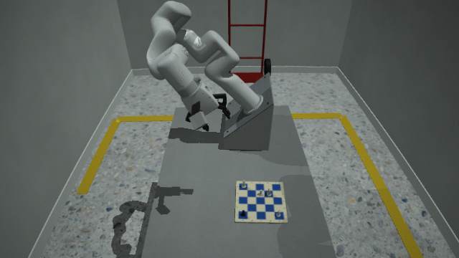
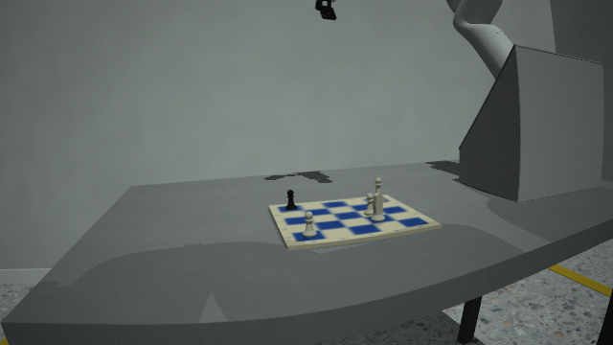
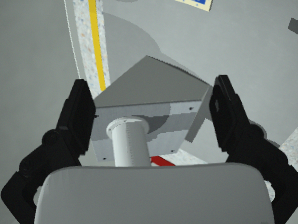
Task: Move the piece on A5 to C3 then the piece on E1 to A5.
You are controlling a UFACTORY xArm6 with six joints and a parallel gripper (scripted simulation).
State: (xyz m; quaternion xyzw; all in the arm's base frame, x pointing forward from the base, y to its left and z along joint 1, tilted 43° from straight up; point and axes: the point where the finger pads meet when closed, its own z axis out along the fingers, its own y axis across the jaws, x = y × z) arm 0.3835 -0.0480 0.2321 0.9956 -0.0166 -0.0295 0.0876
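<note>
A small blue-and-cream chessboard (image 1: 261,220) (image 2: 335,235) lies on the grey table (image 1: 201,208) (image 2: 192,230), toward its front right. A black pawn (image 1: 243,213) (image 2: 290,199) stands on one corner square. A white pawn (image 1: 277,214) (image 2: 309,224) stands on the corner beside it. A white piece (image 1: 244,184) stands on a far corner. A tall white bishop (image 1: 268,193) (image 2: 378,198) and a white pawn (image 1: 260,193) (image 2: 369,204) stand near the middle. The edge letters are too small to read. My gripper (image 1: 216,121) (image 2: 326,10) (image 3: 151,91) is open and empty, high above the table's far end, far from the board.
The arm's grey wedge-shaped base (image 1: 251,132) (image 2: 532,129) (image 3: 153,86) stands on the table's far end, right beside the gripper. A red hand truck (image 1: 247,39) stands by the back wall. A yellow line (image 1: 97,158) (image 3: 95,23) marks the floor around the table.
</note>
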